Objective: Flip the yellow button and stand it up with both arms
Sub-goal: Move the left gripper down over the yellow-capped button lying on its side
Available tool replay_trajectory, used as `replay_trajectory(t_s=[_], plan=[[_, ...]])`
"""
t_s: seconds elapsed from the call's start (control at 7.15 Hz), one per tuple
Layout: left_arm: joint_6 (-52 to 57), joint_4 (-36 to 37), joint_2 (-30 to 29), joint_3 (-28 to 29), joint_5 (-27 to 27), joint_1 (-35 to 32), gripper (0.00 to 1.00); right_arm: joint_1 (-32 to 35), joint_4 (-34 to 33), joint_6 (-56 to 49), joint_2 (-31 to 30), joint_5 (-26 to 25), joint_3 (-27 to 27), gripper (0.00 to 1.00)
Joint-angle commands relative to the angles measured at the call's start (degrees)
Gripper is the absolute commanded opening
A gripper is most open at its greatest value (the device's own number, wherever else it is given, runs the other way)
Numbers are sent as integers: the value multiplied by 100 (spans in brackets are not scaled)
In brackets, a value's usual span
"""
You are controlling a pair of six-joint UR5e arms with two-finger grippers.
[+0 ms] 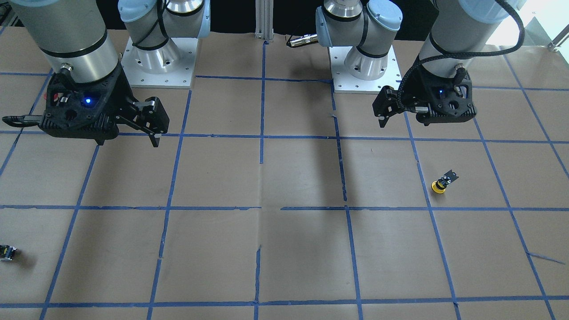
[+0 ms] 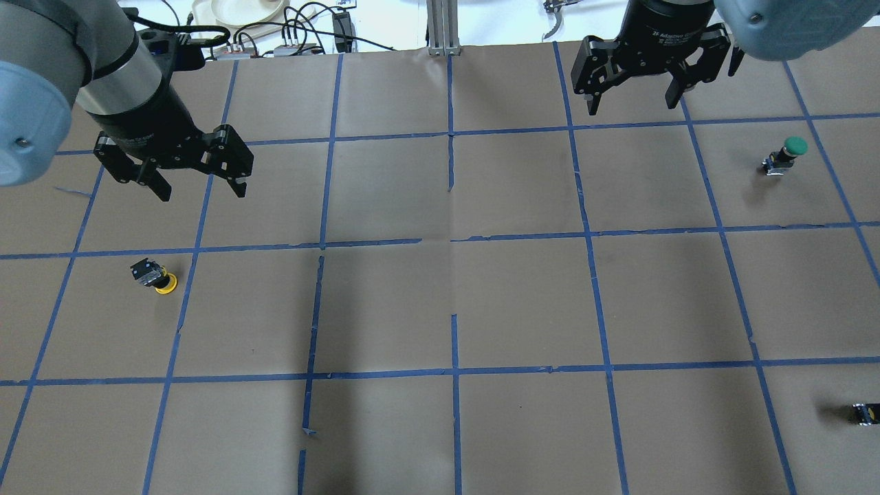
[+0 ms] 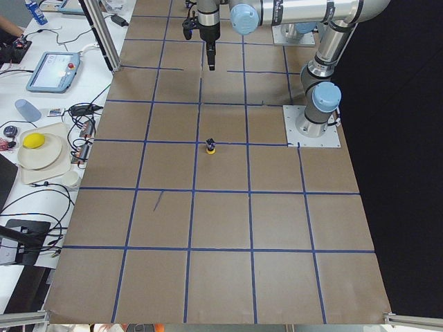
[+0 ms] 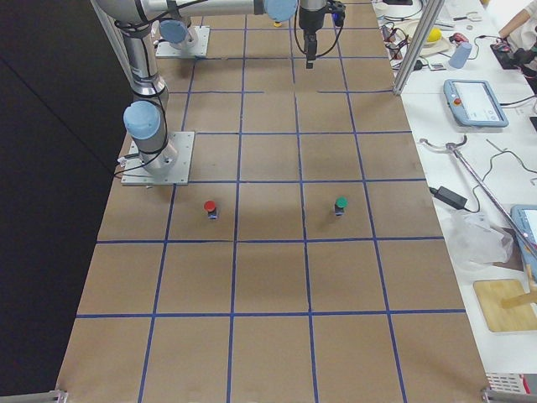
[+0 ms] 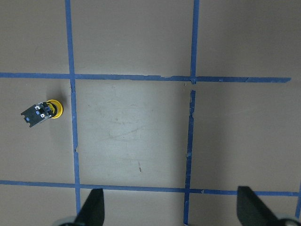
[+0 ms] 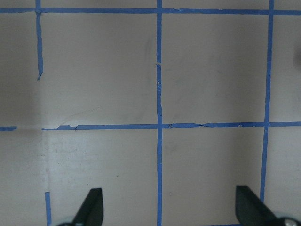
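Note:
The yellow button (image 2: 157, 276) rests tilted on the brown paper, with its yellow cap down on the table and its grey-blue block base up. It also shows in the front view (image 1: 441, 183), the exterior left view (image 3: 211, 146) and at the left of the left wrist view (image 5: 43, 110). My left gripper (image 2: 203, 192) hangs open and empty above the table, a grid square beyond the button; its fingertips (image 5: 94, 209) frame bare paper. My right gripper (image 2: 630, 106) is open and empty at the far right, with its fingertips (image 6: 92, 207) over bare grid.
A green-capped button (image 2: 789, 152) stands at the right. The small dark block (image 2: 865, 414) near the right edge is the base of a red-capped button (image 4: 210, 207), which stands near the right arm's base plate (image 4: 159, 159). Blue tape lines grid the table.

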Motion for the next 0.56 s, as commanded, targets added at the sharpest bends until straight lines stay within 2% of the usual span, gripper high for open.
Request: replay_trajectory(t_s=[0.0,0.42], plan=[[5,4,-75,-15,14,301,100,0,-2,0,-6,0,0,100],[40,-14,-93,-16,-30,1031,100,-17,-28,61,-6,18,0,100]])
